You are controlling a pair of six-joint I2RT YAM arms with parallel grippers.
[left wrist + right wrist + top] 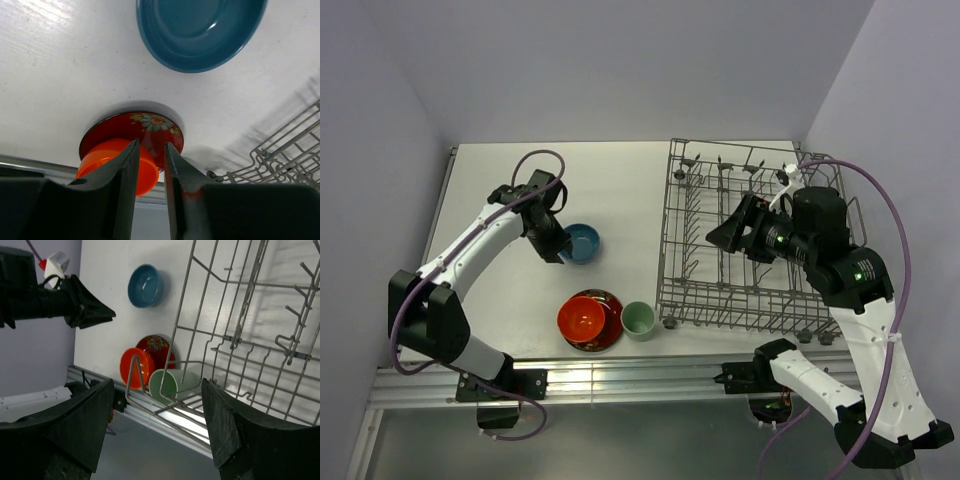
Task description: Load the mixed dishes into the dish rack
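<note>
Dish rack (750, 245) shows no dishes yet. Blue bowl (583, 243), orange-red bowl (582, 318) on red patterned plate (610, 330) and pale green cup (639, 320) sit on table (620, 180). Left gripper (149, 150) narrow, empty; right gripper (157, 385) wide, empty.

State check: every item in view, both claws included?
blue bowl: upright on table, empty, not gripped
orange-red bowl: upright, sitting on the red patterned plate
red patterned plate: flat on table, under that bowl
pale green cup: upright on table, beside the plate
dish rack: no dishes visible in it
left claw: narrow gap, empty, by the blue bowl
right claw: wide open, empty, over the rack
</note>
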